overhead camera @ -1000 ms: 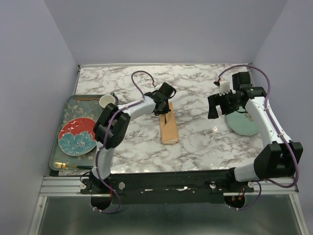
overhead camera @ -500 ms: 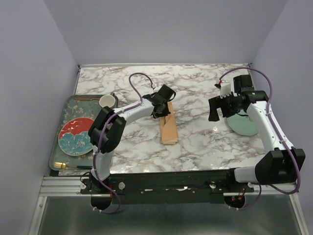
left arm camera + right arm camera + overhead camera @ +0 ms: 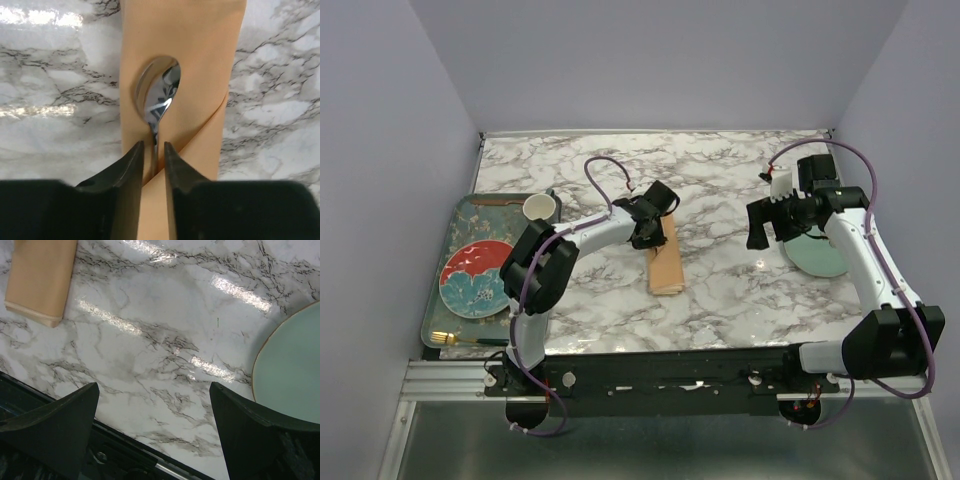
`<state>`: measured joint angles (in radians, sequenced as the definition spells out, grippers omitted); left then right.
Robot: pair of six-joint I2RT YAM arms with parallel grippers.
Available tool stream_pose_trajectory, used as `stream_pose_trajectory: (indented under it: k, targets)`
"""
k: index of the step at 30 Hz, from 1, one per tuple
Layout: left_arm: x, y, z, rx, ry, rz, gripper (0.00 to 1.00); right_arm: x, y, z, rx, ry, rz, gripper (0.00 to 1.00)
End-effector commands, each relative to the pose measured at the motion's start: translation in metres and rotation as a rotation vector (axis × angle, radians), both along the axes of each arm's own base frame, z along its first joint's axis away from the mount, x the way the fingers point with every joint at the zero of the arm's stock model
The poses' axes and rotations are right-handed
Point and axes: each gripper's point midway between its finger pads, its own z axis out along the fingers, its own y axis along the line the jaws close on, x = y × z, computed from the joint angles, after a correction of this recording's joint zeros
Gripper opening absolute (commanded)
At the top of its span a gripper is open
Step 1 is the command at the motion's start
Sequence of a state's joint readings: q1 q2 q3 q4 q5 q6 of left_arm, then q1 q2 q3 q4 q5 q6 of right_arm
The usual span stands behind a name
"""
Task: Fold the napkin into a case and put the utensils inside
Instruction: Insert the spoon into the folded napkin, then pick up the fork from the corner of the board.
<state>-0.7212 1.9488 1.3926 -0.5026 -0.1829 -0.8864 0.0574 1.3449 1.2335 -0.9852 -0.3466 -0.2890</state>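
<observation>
While the left gripper [image 3: 153, 146] hangs over the far end of the case [image 3: 185, 45], its jaws stand only narrowly apart, one on each side of the neck of a spoon [image 3: 157, 92]. A sliver of cloth shows between metal and each finger, so the stem appears straddled, not clamped. The case, a slim peach-orange rectangle, lies near the middle of the marble table [image 3: 740, 290]. The spoon's bowl rests face-up on it, and its handle runs under the diagonal fold. The step in hand is judged to be seating the spoon in the pocket; the folding looks complete. The right gripper [image 3: 154, 388] hovers with jaws spread wide and empty, above bare marble beside a pale green plate [image 3: 295, 370]. A gold fork [image 3: 455, 340] lies on the grey tray [image 3: 480, 215] at the left, well apart from the case. The next move probably calls for lifting clear without dragging the spoon.
</observation>
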Motion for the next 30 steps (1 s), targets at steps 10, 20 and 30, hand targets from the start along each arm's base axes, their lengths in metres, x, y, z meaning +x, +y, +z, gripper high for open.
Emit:
stream_pose_trajectory:
  k: [10,20,30]
  targets:
    - [0.010,0.039,0.150,0.110,-0.372,-0.332,0.65,0.010,-0.005,0.021,-0.029,-0.090,0.038,1.00]
    - [-0.024,0.220,0.236,0.235,-0.497,-0.766,0.91,0.024,0.014,0.024,0.059,-0.079,0.128,1.00]
    - [-0.103,0.370,0.167,0.811,-0.220,-0.808,0.58,0.043,0.031,0.035,0.146,-0.049,0.161,1.00]
